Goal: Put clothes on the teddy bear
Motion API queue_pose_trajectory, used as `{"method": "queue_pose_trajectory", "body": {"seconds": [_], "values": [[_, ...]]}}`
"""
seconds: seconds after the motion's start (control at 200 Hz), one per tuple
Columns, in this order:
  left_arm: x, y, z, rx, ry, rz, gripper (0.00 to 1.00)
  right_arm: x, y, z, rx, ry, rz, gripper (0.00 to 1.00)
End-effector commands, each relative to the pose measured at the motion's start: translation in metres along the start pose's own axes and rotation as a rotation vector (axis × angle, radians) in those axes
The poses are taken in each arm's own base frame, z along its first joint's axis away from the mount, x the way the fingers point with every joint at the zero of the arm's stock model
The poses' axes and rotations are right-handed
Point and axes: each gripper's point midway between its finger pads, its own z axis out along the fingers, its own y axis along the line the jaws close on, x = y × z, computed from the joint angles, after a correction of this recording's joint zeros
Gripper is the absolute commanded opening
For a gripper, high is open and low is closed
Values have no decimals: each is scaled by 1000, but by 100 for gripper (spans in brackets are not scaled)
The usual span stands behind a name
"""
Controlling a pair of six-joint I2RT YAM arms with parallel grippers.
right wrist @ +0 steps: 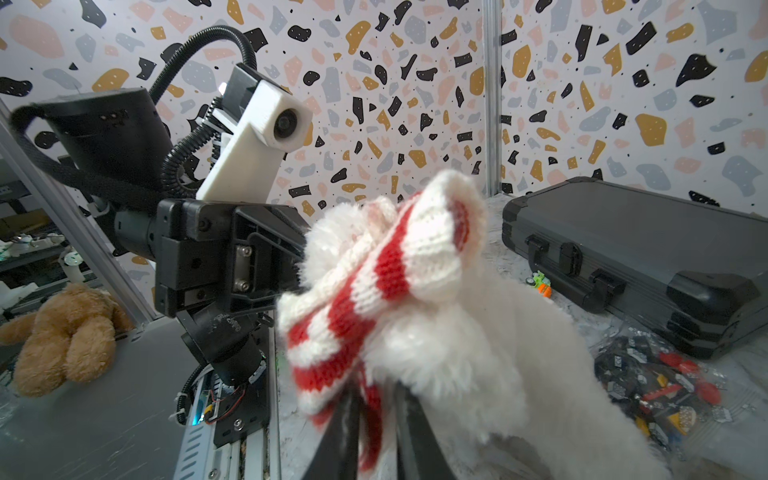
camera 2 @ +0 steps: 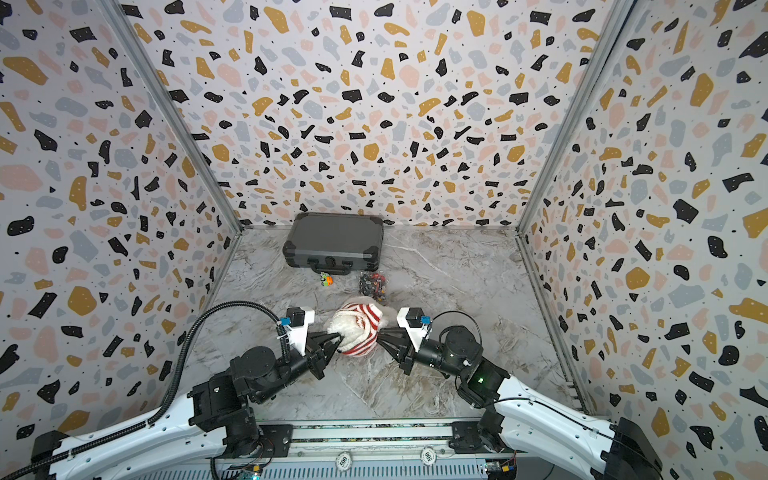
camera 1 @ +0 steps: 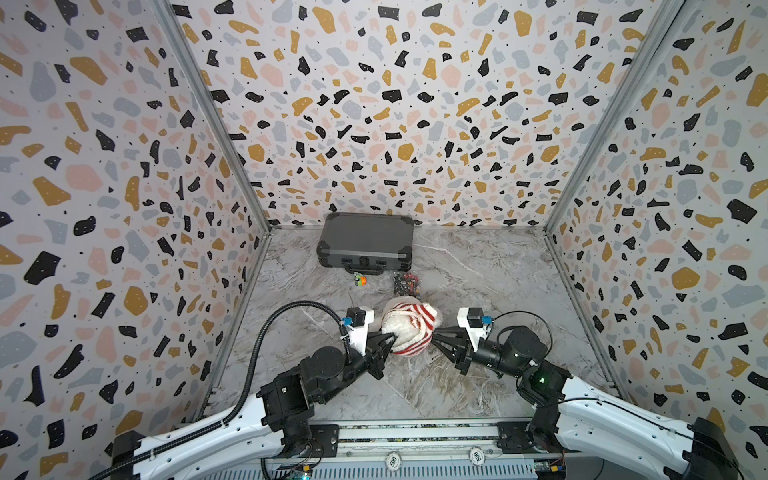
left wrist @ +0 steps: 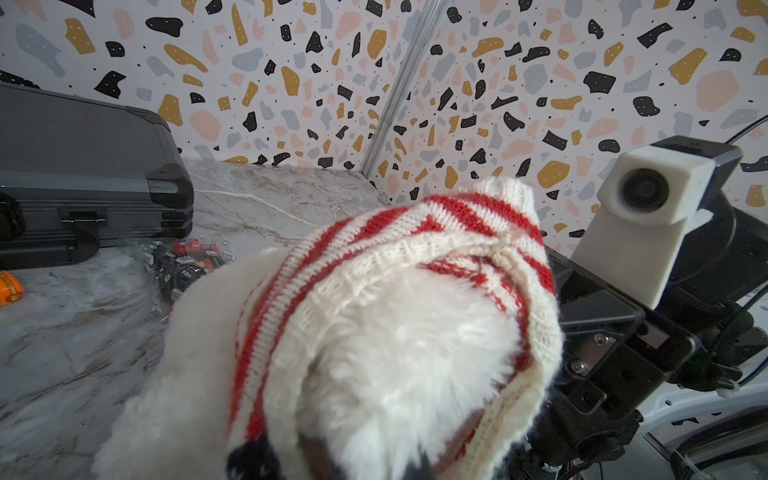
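Pinches white fluffy plush teddy bear (camera 1: 395,328) with shut left end effector (camera 1: 390,341), red-striped knit sweater (camera 1: 412,316) with shut right end effector (camera 1: 434,334). Could lose thin knit hold if tugged apart.

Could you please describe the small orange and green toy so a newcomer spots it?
Find the grey case against the back wall. Just before its handle lies the toy. Unlike the clear bag of dark bricks beside it, it is tiny and bright.
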Motion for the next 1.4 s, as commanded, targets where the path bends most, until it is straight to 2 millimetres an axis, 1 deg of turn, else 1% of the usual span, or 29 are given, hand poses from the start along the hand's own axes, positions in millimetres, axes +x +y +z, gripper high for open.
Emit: {"method": "queue_pose_trajectory", "body": {"seconds": [0.0, 0.05, 0.265, 0.44, 0.541, 0.716, 0.796, 0.861, 0.906, 0.966, 1.031, 1.116, 1.176, 1.306, 1.367, 1.377, 1.397], "values": [[-19, -9, -2, 42, -79, -15, 0, -34, 9, -2, -21, -85, -49, 5], [-18, -7, -3, 34, -77, -12, 0, -36, 7, -6, 1, -96, -51, 0], [-14, 5, -11, -22, -60, 29, 0, -53, -12, -30, 159, -174, -35, 0], [-14, 6, -17, -17, -58, 55, 0, -58, -25, -39, 238, -205, 10, 0], [-14, 0, -19, 24, -63, 54, 0, -57, -36, -41, 287, -206, 40, 0], [-11, -24, -17, 158, -52, 50, 0, -44, -58, -32, 373, -127, 97, 0], [-10, -31, -17, 194, -42, 57, 0, -38, -69, -31, 413, -110, 134, 0], [-12, -32, -17, 198, -50, 56, 0, -29, -80, -30, 453, -79, 168, 0], [-16, -32, -18, 197, -67, 45, 0, -18, -90, -29, 489, -39, 197, 0], [-20, -26, -18, 164, -90, 26, 0, -5, -97, -27, 509, -3, 231, 0], [-25, -17, -17, 114, -115, 4, 0, 5, -101, -24, 515, 20, 263, 0], [-32, -20, -19, 126, -145, -15, 0, 19, -108, -24, 541, 57, 302, 0], [-37, -21, -21, 130, -163, -22, 0, 25, -111, -26, 551, 62, 321, 0], [-43, -17, -24, 113, -199, -42, 0, 33, -110, -25, 537, 75, 342, 0], [-40, -15, -23, 109, -198, -48, 0, 36, -106, -20, 500, 88, 349, 0], [-44, -17, -25, 120, -217, -54, 0, 36, -106, -19, 495, 89, 350, 0], [-46, -18, -25, 126, -224, -58, 0, 38, -104, -16, 476, 96, 352, 0]]}}
